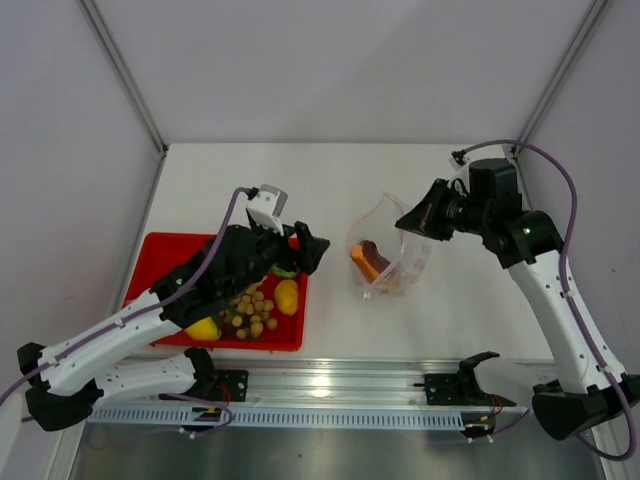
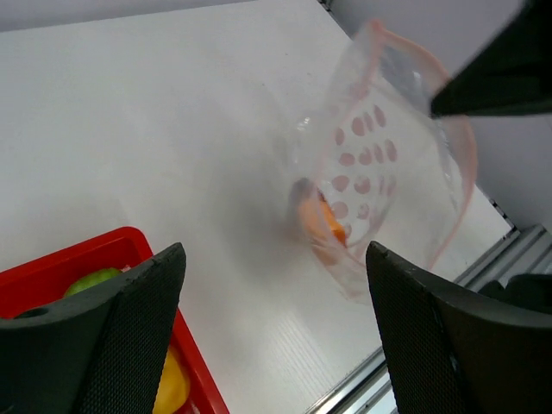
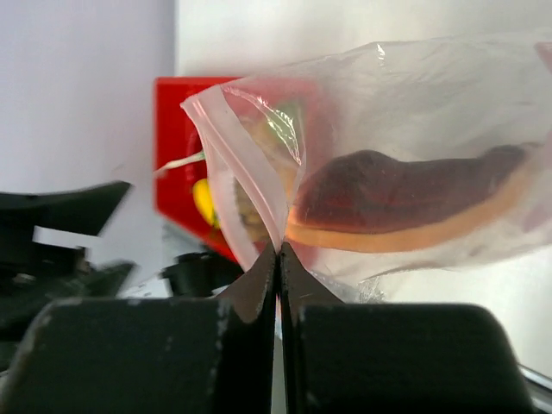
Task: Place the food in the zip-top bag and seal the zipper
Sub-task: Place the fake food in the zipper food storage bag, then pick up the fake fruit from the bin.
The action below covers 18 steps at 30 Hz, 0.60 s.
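Note:
The clear zip-top bag (image 1: pixel 388 258) hangs in the air above the white table with its mouth held up. My right gripper (image 1: pixel 412 222) is shut on the bag's mouth edge, pinching the pink zipper (image 3: pixel 231 162) between its tips (image 3: pixel 278 252). An orange-brown wedge (image 1: pixel 370 260) lies inside the bag (image 3: pixel 414 103) and shows through the plastic (image 3: pixel 405 205). My left gripper (image 1: pixel 312 247) hovers open and empty between tray and bag, its fingers (image 2: pixel 129 319) wide apart, with the bag (image 2: pixel 388 164) and wedge (image 2: pixel 324 221) ahead of it. A lemon (image 1: pixel 287 296), tan balls (image 1: pixel 252 311) and a green ball (image 2: pixel 95 280) lie in the tray.
The red tray (image 1: pixel 160 262) sits at the left of the table, partly covered by my left arm; its corner (image 2: pixel 103 246) shows under the left fingers. A second yellow piece (image 1: pixel 203 328) lies at its front edge. An aluminium rail (image 1: pixel 330 385) runs along the near table edge.

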Tool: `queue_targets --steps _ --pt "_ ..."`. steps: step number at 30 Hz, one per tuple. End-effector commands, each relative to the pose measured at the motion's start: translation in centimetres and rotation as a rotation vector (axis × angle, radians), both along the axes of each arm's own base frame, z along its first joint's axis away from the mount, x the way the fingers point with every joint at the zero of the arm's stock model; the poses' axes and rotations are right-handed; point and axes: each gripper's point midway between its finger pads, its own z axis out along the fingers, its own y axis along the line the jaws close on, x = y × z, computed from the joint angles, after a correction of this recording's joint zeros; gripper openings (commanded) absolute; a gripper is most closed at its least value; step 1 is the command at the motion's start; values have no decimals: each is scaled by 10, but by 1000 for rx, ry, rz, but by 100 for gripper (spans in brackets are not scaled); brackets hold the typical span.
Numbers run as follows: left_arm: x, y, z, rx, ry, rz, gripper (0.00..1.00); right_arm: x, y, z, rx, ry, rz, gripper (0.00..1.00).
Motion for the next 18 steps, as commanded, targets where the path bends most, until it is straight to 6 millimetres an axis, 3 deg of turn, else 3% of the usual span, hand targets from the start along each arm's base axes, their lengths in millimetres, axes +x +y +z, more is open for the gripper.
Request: queue_targets --steps 1,5,10,16,18 --pt "7 14 19 -87 82 13 86 -9 -48 -4 -241 -93 -97 0" --pt "22 43 9 -84 138 121 87 -7 -70 -21 -361 -94 -154 0" --pt "38 78 -17 -74 240 256 87 -1 -76 -41 -424 -86 -152 0" --pt "48 83 -54 -59 380 255 86 10 -69 -40 -422 -100 -125 0" --pt "51 77 -63 -46 413 239 85 15 -76 -21 -448 -143 -153 0"
